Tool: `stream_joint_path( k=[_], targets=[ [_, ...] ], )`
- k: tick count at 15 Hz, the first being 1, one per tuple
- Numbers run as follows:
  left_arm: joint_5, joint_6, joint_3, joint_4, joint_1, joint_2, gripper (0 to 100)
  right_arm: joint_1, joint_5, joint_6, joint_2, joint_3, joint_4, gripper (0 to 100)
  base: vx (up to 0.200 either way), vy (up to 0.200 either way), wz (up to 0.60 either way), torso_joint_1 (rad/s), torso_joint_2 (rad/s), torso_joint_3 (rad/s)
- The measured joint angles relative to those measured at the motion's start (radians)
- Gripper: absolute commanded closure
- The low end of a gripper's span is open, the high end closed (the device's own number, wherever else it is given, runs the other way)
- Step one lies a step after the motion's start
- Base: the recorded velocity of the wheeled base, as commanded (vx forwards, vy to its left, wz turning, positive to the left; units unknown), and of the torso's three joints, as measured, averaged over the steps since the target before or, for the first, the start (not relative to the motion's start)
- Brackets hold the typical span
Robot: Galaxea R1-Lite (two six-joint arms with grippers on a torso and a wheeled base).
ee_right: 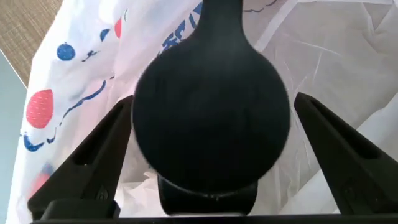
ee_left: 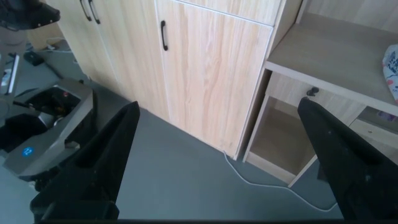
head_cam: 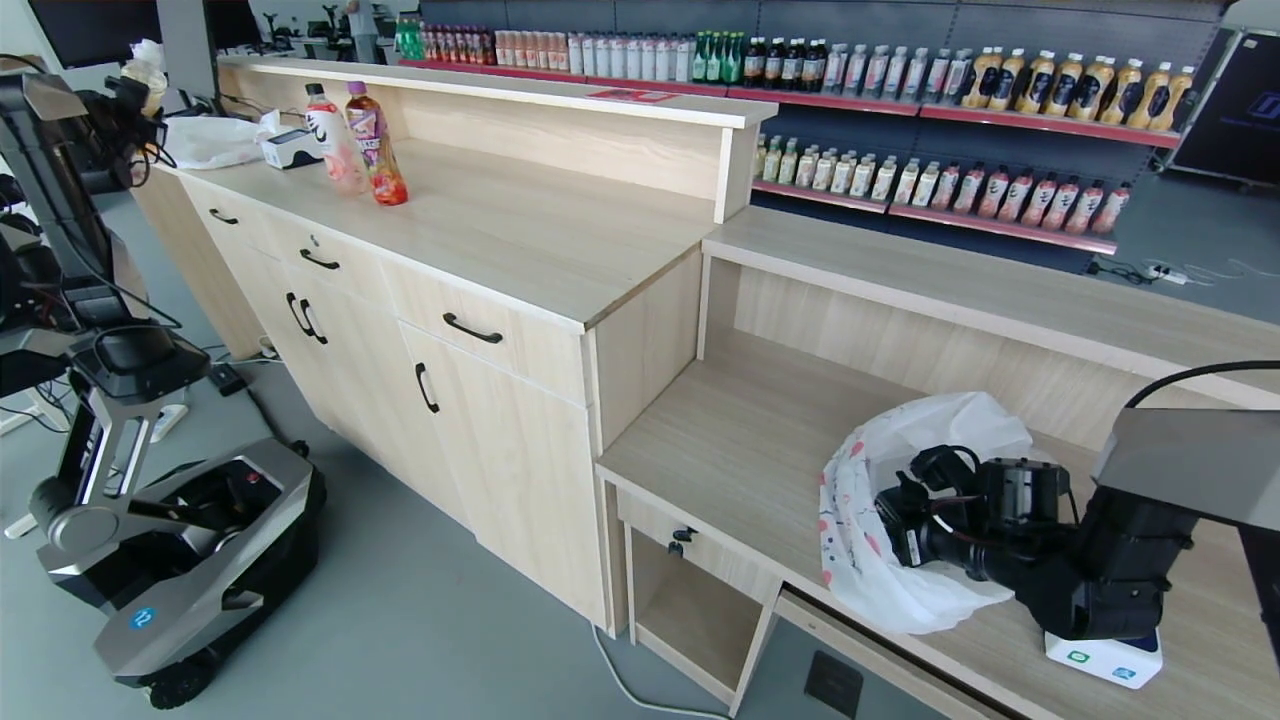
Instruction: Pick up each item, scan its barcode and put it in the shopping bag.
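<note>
On the right gripper I see the jaws spread either side of a dark round item, down inside the white shopping bag. I can't read its red and blue print. The bag sits on the lower surface. The left gripper has its jaws spread too, over the floor by the cabinet. A pale bottle and a red-orange bottle stand together on the upper surface.

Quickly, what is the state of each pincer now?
Left pincer: open, holding nothing.
Right pincer: open at the shopping bag, a dark round item between its fingers; contact cannot be told.
</note>
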Motion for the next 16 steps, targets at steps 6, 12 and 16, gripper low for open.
stream_joint_path(
  k=[6,12,16],
  targets=[
    [0.000,0.000,0.000,0.000,0.000,0.000,0,-0.034,-0.028,-0.020,-0.264,0.060,0.194,0,0.000,0.000,0.00,0.000,0.00,0.000],
    [0.000,0.000,0.000,0.000,0.000,0.000,0,-0.136,-0.180,-0.165,-0.650,0.208,0.358,0,0.000,0.000,-0.30,-0.001,0.00,0.002],
    [0.000,0.000,0.000,0.000,-0.001,0.000,0,-0.253,-0.193,-0.228,-1.021,0.261,0.578,0,0.000,0.000,-0.60,0.005,0.00,0.004]
  ],
)
